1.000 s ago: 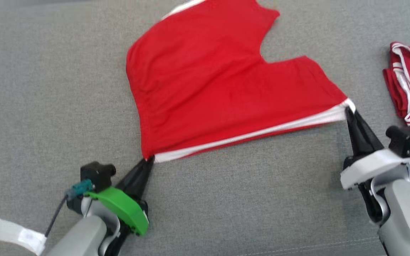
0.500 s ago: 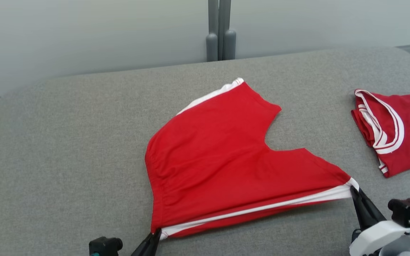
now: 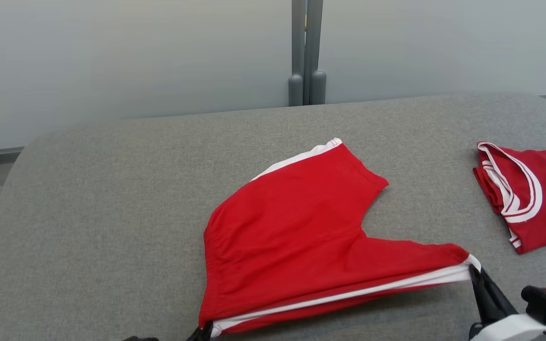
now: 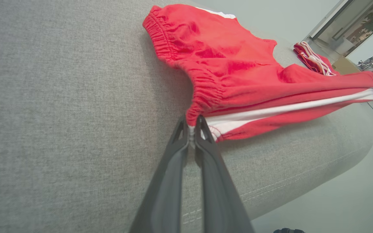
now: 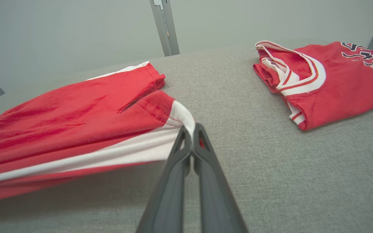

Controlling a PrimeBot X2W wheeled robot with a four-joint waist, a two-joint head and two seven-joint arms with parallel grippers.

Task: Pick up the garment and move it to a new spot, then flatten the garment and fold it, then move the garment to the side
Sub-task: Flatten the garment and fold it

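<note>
Red shorts [image 3: 301, 237], white side stripe: spread on grey cushion [image 3: 112, 213], near edge raised and pulled taut. Left gripper [image 4: 192, 127]: pinched fully closed on shorts' waistband corner. Right gripper [image 5: 192, 131]: pinched fully closed on shorts' white-striped leg hem. Folded red jersey [image 3: 538, 218]: on same cushion, well apart from shorts, beyond that hem.
</note>
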